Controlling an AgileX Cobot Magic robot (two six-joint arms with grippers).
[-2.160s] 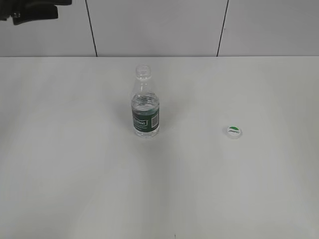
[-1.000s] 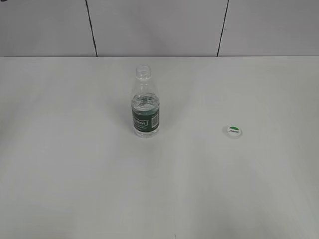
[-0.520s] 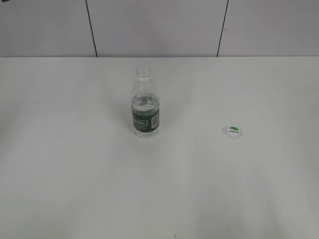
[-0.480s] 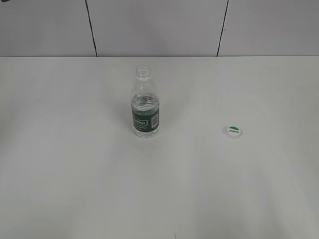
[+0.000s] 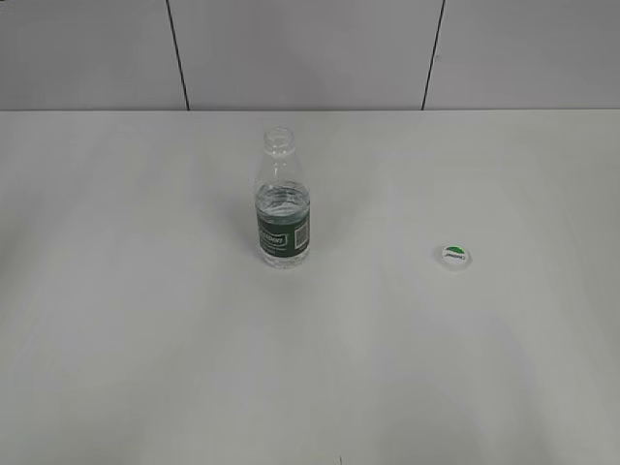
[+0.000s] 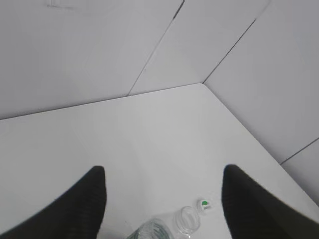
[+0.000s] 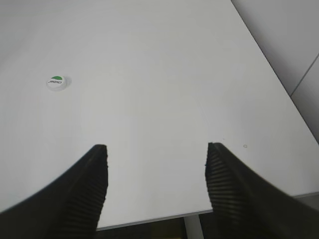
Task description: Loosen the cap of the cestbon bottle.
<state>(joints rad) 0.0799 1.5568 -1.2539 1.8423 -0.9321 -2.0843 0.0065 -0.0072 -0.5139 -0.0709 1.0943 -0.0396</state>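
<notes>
Table (image 5: 145, 368): bare white. Bottle (image 5: 283, 208) upright at centre, partly filled, thin-walled; you'd grip its labelled band, gently. Cap (image 5: 453, 256) already off, lying well right; light, pinch its rim. Left gripper (image 6: 163, 199) and right gripper (image 7: 156, 172) both spread, empty.

cestbon bottle (image 6: 159, 230) cropped, cap (image 6: 204, 203) lettering unreadable

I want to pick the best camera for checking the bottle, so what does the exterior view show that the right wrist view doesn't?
Only the exterior view shows the cestbon bottle, upright and uncapped. Only the right wrist view shows the open right gripper and the table's near edge. Both show the cap lying on the table, apart from the bottle.
</notes>
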